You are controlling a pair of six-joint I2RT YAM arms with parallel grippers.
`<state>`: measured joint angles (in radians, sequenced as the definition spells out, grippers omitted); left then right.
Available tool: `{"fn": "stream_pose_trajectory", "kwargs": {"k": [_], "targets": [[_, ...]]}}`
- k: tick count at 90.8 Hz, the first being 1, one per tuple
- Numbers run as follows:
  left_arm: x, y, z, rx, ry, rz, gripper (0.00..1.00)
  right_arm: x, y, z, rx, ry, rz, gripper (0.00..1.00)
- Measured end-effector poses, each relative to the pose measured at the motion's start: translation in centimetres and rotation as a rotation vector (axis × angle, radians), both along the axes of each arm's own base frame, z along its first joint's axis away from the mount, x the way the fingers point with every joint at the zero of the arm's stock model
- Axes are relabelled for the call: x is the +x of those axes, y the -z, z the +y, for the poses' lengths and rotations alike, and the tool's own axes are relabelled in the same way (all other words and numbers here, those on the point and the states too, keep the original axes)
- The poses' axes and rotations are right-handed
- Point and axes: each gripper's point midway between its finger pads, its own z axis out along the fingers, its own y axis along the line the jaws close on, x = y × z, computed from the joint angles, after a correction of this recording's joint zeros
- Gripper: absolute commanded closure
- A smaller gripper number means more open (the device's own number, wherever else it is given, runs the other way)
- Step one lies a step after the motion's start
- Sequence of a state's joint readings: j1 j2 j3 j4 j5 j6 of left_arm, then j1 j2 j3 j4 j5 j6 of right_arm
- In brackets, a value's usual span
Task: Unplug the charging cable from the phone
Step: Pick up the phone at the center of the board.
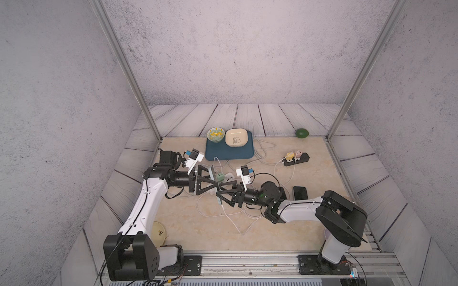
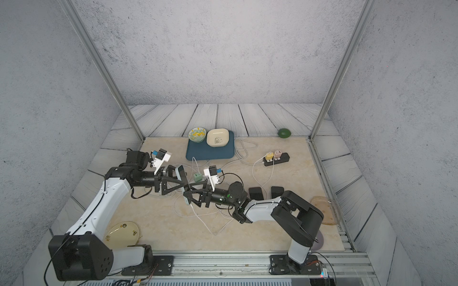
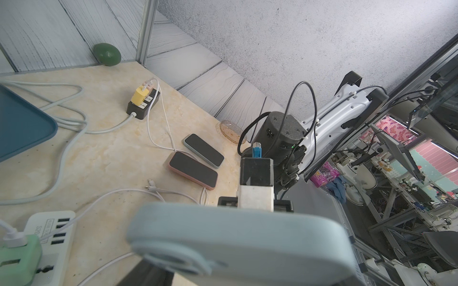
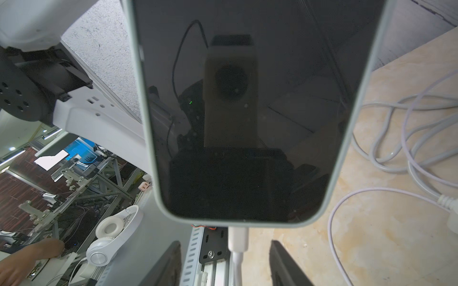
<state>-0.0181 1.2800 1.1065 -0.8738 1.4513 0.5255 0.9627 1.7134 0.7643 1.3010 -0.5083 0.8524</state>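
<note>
Phone (image 4: 247,111) in the air over mid table (image 1: 272,235), left gripper (image 1: 213,180) clamped on it. Charging cable (image 4: 238,262) plugged in. Right gripper (image 4: 225,244) fingers apart, straddling the plug, no contact. Blue tray (image 1: 229,154) at the back holds bowl (image 1: 215,135) and cream dish (image 1: 236,138). Phone's long axis runs far-to-near, plug end near, screen facing right gripper.

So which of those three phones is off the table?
The pale-blue-cased phone held in mid-air, its white cable plugged in. The pink-cased phone and other blue one lie flat.
</note>
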Motion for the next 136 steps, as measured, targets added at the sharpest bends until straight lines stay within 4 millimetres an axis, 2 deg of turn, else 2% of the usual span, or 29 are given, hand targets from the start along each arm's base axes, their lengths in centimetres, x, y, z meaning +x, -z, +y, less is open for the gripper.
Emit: {"fn": "stream_pose_trajectory", "kwargs": {"k": [36,54,72,88,102,120,136], "targets": [[-0.2,0.0,-0.1,-0.003,0.004,0.013,0.22,0.0,0.2,0.3,0.002,-0.012,-0.003,0.87],[-0.3,0.0,-0.1,-0.003,0.005,0.015,0.4,0.0,0.2,0.3,0.003,-0.013,-0.006,0.84],[-0.5,0.1,0.0,0.0,0.008,0.014,0.55,-0.1,0.4,0.4,-0.004,-0.017,-0.009,0.61],[-0.7,0.4,0.0,0.012,0.011,0.002,0.61,-0.4,0.7,0.4,-0.038,-0.029,-0.032,0.37],[-0.9,0.3,0.0,0.014,0.014,-0.001,0.63,-0.9,0.7,0.1,-0.085,-0.04,-0.068,0.22],[-0.9,0.4,0.0,0.026,0.015,-0.015,0.65,-1.6,1.6,-0.3,-0.159,-0.075,-0.11,0.14],[-0.9,0.5,0.1,0.032,0.012,-0.02,0.66,-2.6,3.2,-0.3,-0.218,-0.139,-0.116,0.14]]}}
